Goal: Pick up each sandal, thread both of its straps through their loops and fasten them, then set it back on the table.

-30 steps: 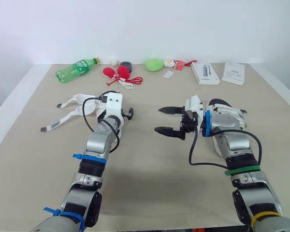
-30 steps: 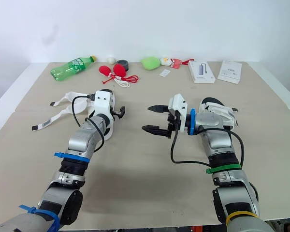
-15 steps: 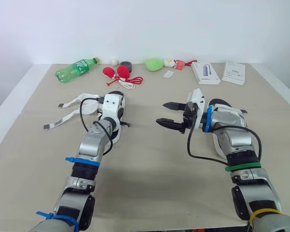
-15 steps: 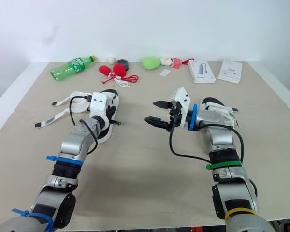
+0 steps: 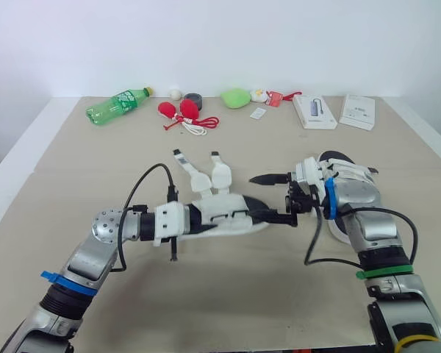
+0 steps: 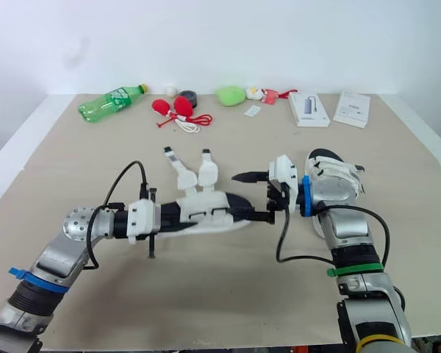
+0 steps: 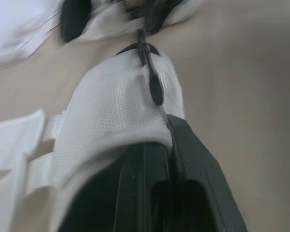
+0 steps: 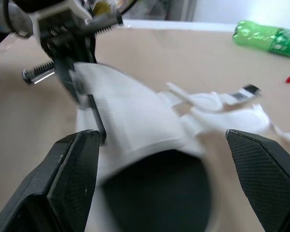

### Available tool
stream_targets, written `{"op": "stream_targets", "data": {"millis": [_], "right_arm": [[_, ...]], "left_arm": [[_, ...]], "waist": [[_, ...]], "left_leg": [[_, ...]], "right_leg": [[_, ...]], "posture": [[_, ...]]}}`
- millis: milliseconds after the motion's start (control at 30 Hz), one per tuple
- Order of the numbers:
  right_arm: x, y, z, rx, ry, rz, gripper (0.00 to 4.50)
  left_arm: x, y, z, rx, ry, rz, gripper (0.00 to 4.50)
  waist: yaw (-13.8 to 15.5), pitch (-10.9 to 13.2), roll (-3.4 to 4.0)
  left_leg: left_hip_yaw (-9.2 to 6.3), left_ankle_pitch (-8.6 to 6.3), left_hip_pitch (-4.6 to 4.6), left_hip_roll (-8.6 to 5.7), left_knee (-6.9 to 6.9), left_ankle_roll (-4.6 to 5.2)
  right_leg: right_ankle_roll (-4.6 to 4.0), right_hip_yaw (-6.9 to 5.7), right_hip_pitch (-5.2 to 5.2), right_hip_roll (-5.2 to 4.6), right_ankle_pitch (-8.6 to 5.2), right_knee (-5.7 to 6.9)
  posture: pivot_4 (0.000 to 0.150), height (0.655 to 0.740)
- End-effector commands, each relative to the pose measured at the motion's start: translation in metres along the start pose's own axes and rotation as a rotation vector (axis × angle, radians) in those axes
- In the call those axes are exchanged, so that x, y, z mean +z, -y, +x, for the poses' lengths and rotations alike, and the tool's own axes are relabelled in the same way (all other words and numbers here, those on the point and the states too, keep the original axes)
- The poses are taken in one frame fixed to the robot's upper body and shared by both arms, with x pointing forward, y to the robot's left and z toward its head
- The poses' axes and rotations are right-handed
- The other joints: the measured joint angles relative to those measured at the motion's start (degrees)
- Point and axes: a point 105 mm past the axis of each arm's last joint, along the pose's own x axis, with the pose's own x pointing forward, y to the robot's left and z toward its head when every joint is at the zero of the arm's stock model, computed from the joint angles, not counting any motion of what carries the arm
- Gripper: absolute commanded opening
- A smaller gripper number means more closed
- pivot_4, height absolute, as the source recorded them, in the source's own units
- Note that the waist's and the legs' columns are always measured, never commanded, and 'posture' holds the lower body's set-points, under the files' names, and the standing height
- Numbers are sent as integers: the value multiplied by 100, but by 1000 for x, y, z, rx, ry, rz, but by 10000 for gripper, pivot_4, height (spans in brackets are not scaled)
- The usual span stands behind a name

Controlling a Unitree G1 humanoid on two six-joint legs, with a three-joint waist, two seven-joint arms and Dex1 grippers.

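Note:
My left gripper (image 5: 192,219) is shut on the heel end of a white mesh sandal (image 5: 224,213) with a black sole and holds it just above the middle of the table. Both loose straps (image 5: 201,175) stick upward, unfastened. In the left wrist view the black fingers (image 7: 183,159) pinch the white mesh (image 7: 121,116). The sandal's toe reaches between the spread fingers of my open right gripper (image 5: 269,197); in the right wrist view the sandal (image 8: 130,121) lies between its fingertips (image 8: 72,169). A second white sandal (image 6: 332,166) rests on the table behind my right forearm.
Along the table's far edge lie a green bottle (image 5: 117,104), red items with a cord (image 5: 179,112), a black tape roll (image 5: 192,98), a green soft object (image 5: 235,97) and two white boxes (image 5: 312,111) (image 5: 356,111). The table's left side is bare.
My left gripper closed on the sandal at the left and carried it to the table's middle, toe toward the right gripper. The straps now point up. The right gripper shifted slightly right.

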Motion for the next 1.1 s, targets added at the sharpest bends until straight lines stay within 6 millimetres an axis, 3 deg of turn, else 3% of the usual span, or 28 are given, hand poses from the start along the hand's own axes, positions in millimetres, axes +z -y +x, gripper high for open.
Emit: {"op": "stream_targets", "data": {"millis": [33, 233, 467, 567, 733, 900, 1100], "right_arm": [[10, -3, -8, 0, -3, -63, 45000], [12, -7, -14, -21, -3, -50, 45000], [15, -14, -23, -37, 1, -6, 45000], [15, -14, -25, -49, -3, -5, 45000], [14, -12, -25, -53, -7, -3, 45000], [10, -12, -24, -47, -13, 6, 45000], [4, -13, -23, -34, -34, 10, 45000]], "left_arm": [[17, 11, 4, -116, 83, 124, 552], [5, 21, 4, -175, 51, 170, 552], [-6, -13, 11, 53, -54, 148, 552], [-7, -16, 13, 119, -85, 124, 552], [2, -7, 17, 108, -63, 73, 552], [5, -2, 5, 94, -54, 27, 552], [5, 4, 6, 50, -49, 21, 552]], "waist": [[0, 0, 0], [-7, 0, 0], [0, 0, 0], [-4, 0, 0], [-6, 0, 0], [-4, 0, 0], [-4, 0, 0]], "left_leg": [[0, 0, 0, 1, 0, 0], [-6, 0, 1, 8, 0, 2], [-8, 1, 0, 9, 5, 4], [-6, 1, -1, 5, 9, 4], [-8, 1, 1, 12, 7, 4], [-8, 1, 1, 11, 5, 4], [-8, 2, 1, 10, 7, 4]], "right_leg": [[0, 0, 0, 1, 0, 0], [9, -1, -1, 15, 5, 1], [34, -1, 1, 16, -1, 2], [50, 2, 2, 12, 9, 2], [47, 1, 1, 20, 8, 2], [44, 1, 1, 20, 7, 2], [31, 2, 2, 18, -2, 2]], "posture": [[1500, 7400], [1500, 7400], [1500, 7400], [1500, 7400], [1500, 7400], [1500, 7400], [1500, 7400]]}}
